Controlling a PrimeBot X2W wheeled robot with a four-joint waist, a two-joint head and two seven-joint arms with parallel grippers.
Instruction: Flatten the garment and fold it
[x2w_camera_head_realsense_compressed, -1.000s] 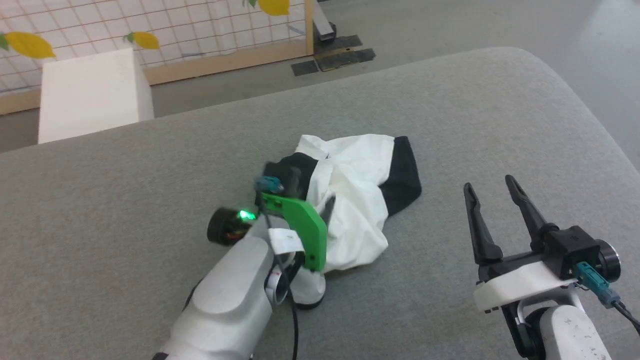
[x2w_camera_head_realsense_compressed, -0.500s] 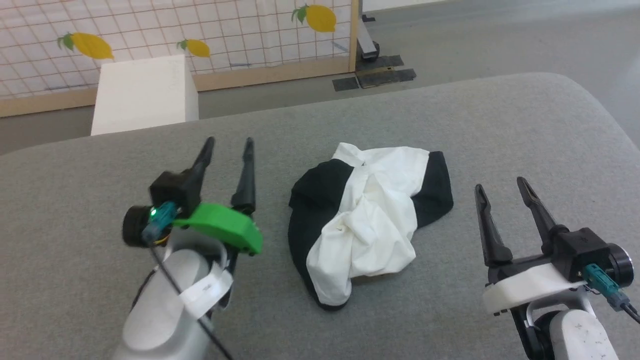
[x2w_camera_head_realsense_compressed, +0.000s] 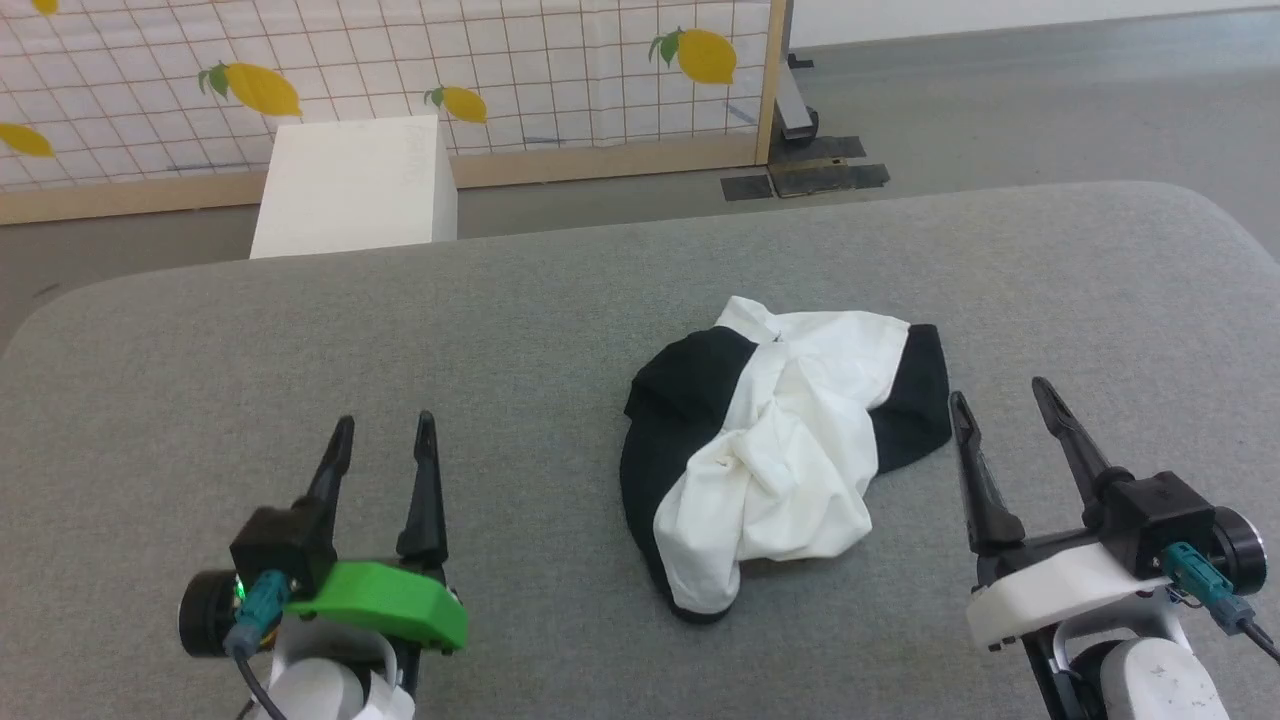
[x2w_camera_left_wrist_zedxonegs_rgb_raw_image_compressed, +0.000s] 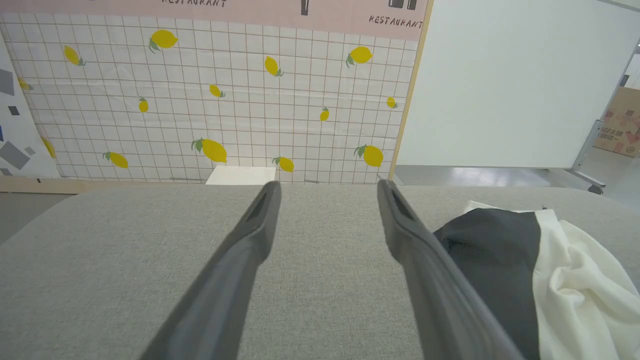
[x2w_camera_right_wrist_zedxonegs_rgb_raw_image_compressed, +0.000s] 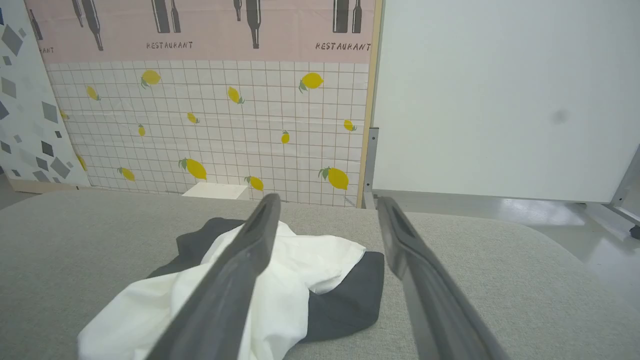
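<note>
The garment (x2w_camera_head_realsense_compressed: 780, 470) lay crumpled in a heap on the worktop (x2w_camera_head_realsense_compressed: 560, 330), a little right of the middle in the head view. Its white body was bunched and creased in the centre. One black part curved along the left and near side, and another showed at the far right edge. It was neither flat nor folded.

The worktop was covered in grey fabric and had rounded corners. Beyond its far edge stood a white box (x2w_camera_head_realsense_compressed: 350, 190) on a grey floor (x2w_camera_head_realsense_compressed: 1000, 110). Behind the box ran a wood-framed panel (x2w_camera_head_realsense_compressed: 500, 70) of white grid printed with yellow lemons. In the wrist views this panel carried a pink band reading "RESTAURANT". Right of the panel was a plain white board (x2w_camera_left_wrist_zedxonegs_rgb_raw_image_compressed: 500, 85), with a cardboard box (x2w_camera_left_wrist_zedxonegs_rgb_raw_image_compressed: 620, 122) past it. Dark flat plates (x2w_camera_head_realsense_compressed: 810, 178) lay on the floor by the panel's post.

The right pincer (x2w_camera_head_realsense_compressed: 1001, 393) stood just beside the garment's right black edge, fingers spread wide with nothing between them. In its own wrist view its left finger crossed in front of the white cloth. Whether it touched the cloth could not be told. The left pincer (x2w_camera_head_realsense_compressed: 384, 422) was well apart from the garment, over bare worktop to its left. It too was spread wide and held nothing. In the left wrist view the heap lay off to the right of its right finger.
</note>
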